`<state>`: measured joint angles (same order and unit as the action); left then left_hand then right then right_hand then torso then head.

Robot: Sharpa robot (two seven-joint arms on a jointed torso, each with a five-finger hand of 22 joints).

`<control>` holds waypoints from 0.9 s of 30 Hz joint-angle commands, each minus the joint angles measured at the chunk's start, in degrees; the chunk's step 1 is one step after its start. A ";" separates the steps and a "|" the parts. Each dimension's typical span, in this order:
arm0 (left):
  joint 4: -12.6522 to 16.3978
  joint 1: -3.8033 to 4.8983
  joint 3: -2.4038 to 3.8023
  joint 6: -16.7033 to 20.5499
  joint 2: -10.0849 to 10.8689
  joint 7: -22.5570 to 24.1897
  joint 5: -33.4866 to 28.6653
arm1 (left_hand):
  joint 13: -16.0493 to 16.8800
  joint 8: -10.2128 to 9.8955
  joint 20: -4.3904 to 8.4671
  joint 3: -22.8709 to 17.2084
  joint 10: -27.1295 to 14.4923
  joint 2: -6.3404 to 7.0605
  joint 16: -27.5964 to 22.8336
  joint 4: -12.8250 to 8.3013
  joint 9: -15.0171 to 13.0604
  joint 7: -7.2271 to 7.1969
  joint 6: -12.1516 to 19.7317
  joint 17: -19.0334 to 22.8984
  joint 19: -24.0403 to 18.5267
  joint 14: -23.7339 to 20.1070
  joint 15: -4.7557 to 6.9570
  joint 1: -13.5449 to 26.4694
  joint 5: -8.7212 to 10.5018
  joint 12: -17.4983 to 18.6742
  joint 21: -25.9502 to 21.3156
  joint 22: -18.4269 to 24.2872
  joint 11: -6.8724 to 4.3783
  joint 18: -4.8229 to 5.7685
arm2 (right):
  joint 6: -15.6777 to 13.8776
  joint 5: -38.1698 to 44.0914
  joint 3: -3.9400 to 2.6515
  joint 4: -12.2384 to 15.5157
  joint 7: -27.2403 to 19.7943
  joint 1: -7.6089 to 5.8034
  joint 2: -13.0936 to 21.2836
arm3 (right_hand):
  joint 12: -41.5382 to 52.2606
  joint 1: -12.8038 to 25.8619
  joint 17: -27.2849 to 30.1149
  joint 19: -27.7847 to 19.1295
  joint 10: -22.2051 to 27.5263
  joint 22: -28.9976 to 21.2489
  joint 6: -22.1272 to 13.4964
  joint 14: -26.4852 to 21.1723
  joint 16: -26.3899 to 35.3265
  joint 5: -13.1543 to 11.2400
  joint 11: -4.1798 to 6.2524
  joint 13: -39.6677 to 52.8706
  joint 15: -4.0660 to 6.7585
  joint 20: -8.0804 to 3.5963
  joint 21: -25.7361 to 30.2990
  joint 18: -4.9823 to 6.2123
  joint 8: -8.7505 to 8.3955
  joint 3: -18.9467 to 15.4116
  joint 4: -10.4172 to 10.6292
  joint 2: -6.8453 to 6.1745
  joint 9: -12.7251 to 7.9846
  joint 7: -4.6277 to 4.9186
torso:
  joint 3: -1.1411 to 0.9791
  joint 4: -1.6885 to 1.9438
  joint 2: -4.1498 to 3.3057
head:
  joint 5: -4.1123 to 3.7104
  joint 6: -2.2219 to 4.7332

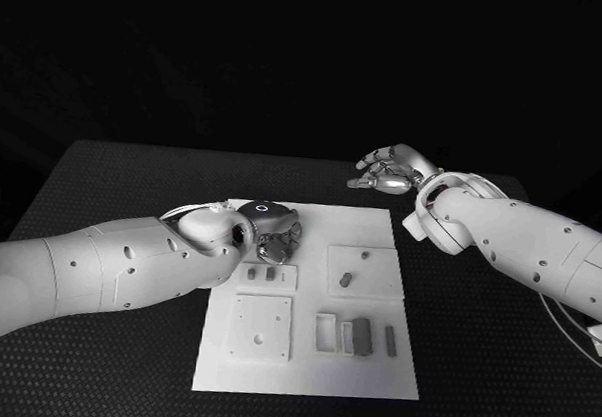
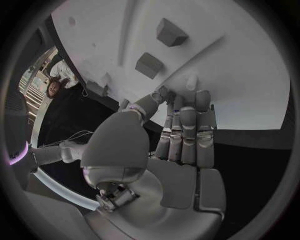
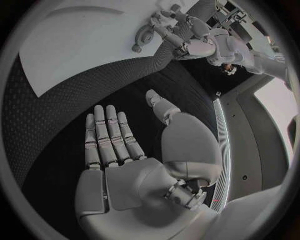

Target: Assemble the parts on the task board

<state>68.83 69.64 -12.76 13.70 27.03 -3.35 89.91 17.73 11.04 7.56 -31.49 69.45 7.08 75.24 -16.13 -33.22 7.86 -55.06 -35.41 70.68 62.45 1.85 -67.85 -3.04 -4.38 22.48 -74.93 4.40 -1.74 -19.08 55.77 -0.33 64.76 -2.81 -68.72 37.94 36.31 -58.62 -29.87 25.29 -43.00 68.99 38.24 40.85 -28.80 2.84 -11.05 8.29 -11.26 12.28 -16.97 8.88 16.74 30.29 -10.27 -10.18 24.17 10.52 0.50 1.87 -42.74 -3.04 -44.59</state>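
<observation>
Left white arm [image 1: 91, 272]: enters from the left edge, ending over the far-left part of the white rectangular task board [image 1: 306, 370].

Left silver hand [image 1: 272, 234]: down at the board's upper left corner, fingers [image 2: 187, 135] curled in and side by side, tips at or just above the white plate; contact hard to judge. Nothing visibly held; underside of the fingers hidden in the head view by the wrist.

Task board: flat on the black textured surface [image 1: 131, 171], middle of the scene.

Small grey parts: two short blocks [image 1: 268, 276] just beside the left hand; square plate with holes [image 1: 259, 327] nearer the robot; upright piece on a raised pad [image 1: 343, 274] at mid-board; cluster of narrow bars [image 1: 360, 336] toward the right. Shapes too small to make out further.

Right silver hand [image 1: 387, 172]: raised beyond the board's far right corner, over the black surface, fingers [image 3: 109, 137] extended and slightly apart, palm empty.

Right white arm [image 1: 529, 248]: cut off at the right edge.
</observation>
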 commanded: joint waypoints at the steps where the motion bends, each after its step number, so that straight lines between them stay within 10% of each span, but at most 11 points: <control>1: -0.17 -0.13 -0.04 -1.24 -0.24 -0.30 0.46 | -0.08 0.32 0.07 -0.30 0.47 -0.67 0.26 0.00 0.08 0.02 -0.60 0.09 0.52 0.57 0.09 0.04 -0.03 0.24 0.31 -1.44 0.09 -3.91 | 0.59 0.12 -0.01 0.14 -0.67 0.04 -0.04 | -0.26 -0.22 0.07 0.34 0.41 0.11 -0.43 0.24 0.26 0.02 -0.02 -0.09 0.11 -0.13 0.38 -0.93 0.27 -0.37 -0.01 0.35 -0.06 3.63 | 0.02 0.00 -0.02 | -0.03 -0.04; 27: -0.44 -0.28 -0.07 -1.88 -0.47 -0.39 0.88 | 1.43 3.02 1.51 -2.74 5.63 -2.71 0.80 -0.21 0.37 -1.28 -5.61 1.42 1.82 3.13 2.04 -0.80 -0.02 -0.68 2.42 -1.31 -1.91 -3.58 | 0.66 0.12 -0.01 0.17 -0.68 0.09 -0.08 | -0.25 -0.17 0.13 0.37 0.40 0.19 -0.43 0.30 0.32 0.02 -0.02 -0.16 0.11 -0.13 0.48 -0.94 0.31 -0.42 -0.04 0.43 -0.08 3.63 | -0.01 -0.01 0.01 | -0.02 -0.04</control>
<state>68.48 69.54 -12.72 13.15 26.65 -3.50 90.18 19.06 13.92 8.90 -33.97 74.64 4.65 75.78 -16.37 -32.76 6.52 -60.28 -34.04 72.41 65.12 3.88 -67.87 -2.82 -4.99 24.69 -74.91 2.65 -1.75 -19.07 55.76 -0.33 64.81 -2.83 -68.67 37.89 36.31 -58.62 -29.82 25.29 -43.00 69.09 38.24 40.85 -28.72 2.84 -11.05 8.22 -11.26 12.28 -16.74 8.87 16.74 30.29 -10.27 -10.18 24.18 10.52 0.48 1.88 -42.74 -2.99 -44.66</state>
